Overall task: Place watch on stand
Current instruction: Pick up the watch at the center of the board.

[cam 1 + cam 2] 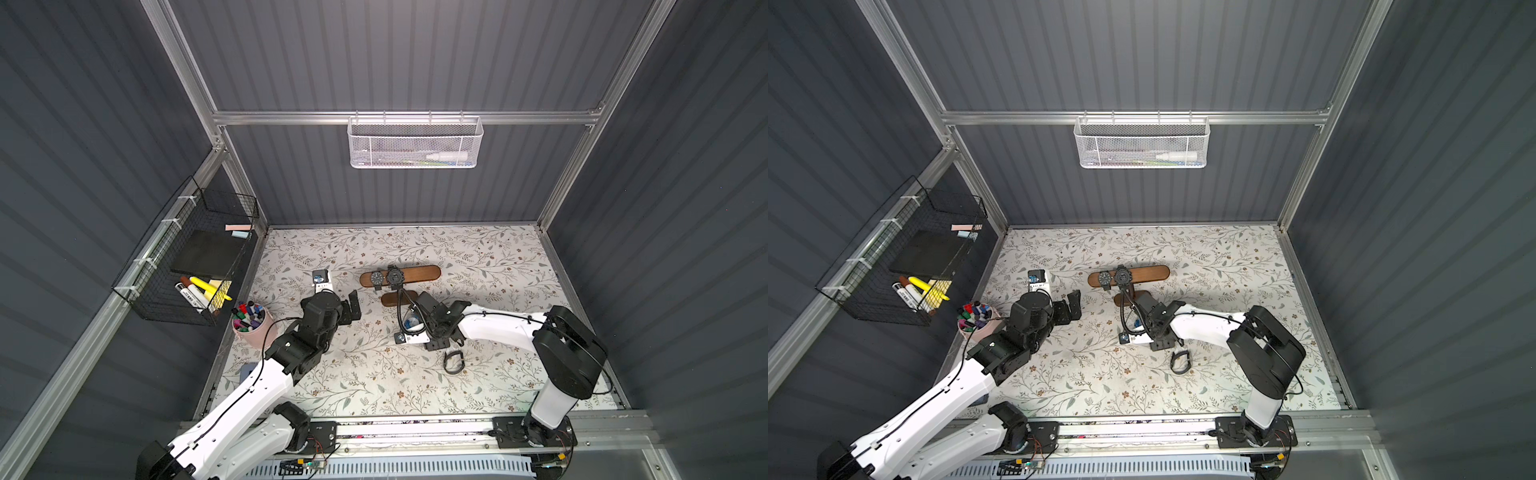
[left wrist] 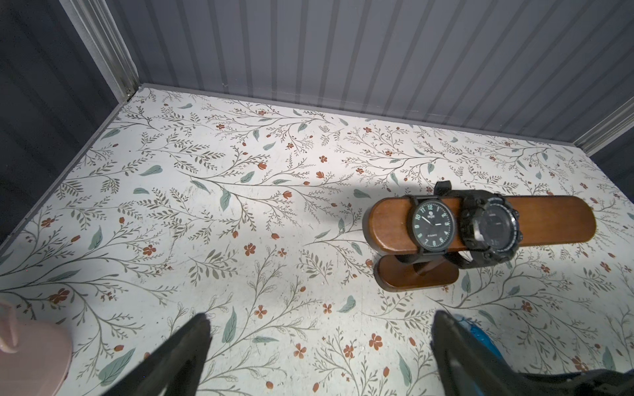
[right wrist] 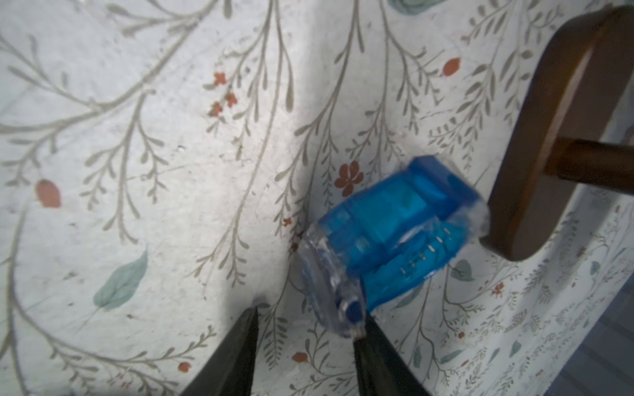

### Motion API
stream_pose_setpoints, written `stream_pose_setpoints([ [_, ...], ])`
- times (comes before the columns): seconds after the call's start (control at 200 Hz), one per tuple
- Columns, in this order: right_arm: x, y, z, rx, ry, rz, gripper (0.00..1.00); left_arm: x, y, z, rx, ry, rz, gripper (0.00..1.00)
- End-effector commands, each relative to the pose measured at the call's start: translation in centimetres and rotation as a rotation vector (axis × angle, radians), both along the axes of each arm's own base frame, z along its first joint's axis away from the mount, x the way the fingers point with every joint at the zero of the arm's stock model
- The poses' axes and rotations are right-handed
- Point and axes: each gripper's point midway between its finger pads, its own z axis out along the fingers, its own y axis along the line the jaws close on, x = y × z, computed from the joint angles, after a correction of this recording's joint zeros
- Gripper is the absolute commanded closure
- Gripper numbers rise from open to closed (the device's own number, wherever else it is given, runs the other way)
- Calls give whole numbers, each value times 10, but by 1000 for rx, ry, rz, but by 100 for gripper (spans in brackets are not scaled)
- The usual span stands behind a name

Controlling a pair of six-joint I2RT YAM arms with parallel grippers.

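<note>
Shows only blurred up close and barely from above, under the right arm [image 1: 498,328]: translucent blue plastic watch [image 3: 387,236] on the floral tabletop [image 3: 137,171], just beside the oval base of the dark brown wooden T-shaped stand [image 2: 549,219] bearing 2 black watches [image 2: 433,224]; right gripper [image 3: 307,325] half-apart, 1 finger [image 3: 374,360] at its clear end, clamping nothing; left gripper [image 2: 319,343] wide, empty.

green numerals including 12 and 10 on analog watch [image 2: 433,224] dial, smaller print unreadable
</note>
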Motion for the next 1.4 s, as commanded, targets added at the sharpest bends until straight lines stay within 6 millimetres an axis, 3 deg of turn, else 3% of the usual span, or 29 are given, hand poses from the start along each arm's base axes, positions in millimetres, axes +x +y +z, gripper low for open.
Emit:
stream_pose_setpoints([
  [0.0,-2,13,13,50,6,39,52,3,3,5,-21,-27,20,1],
  [0.24,-14,21,14,85,69,43,50,5,-1,1,-31,-18,13,1],
  [0.4,-10,28,13,102,34,61,48,5,-1,1,-33,-18,13,1],
  [0.53,-9,29,2,67,63,62,52,4,-1,0,-40,-15,15,1],
  [0.59,-10,32,0,62,80,65,58,4,0,1,-37,-18,13,1],
  [0.725,-13,31,-1,28,138,32,90,2,4,9,-34,-35,26,0],
  [0.825,-15,32,-2,31,157,18,100,1,5,14,-42,-46,29,1],
  [0.9,-18,35,5,69,169,-6,100,1,4,16,-36,-31,27,1],
  [1.02,-31,45,34,214,208,-40,100,2,-2,26,-34,-3,-10,2],
  [1.181,-47,63,108,541,292,-130,100,-2,-21,39,-88,33,-98,6],
  [1.216,-56,65,126,624,368,-145,100,-4,-27,40,-106,49,-130,7],
  [1.311,-55,67,183,910,487,-206,100,-10,-55,46,-194,74,-261,9],
  [1.396,-57,62,211,1074,544,-221,100,-13,-81,51,-301,108,-371,13],
])
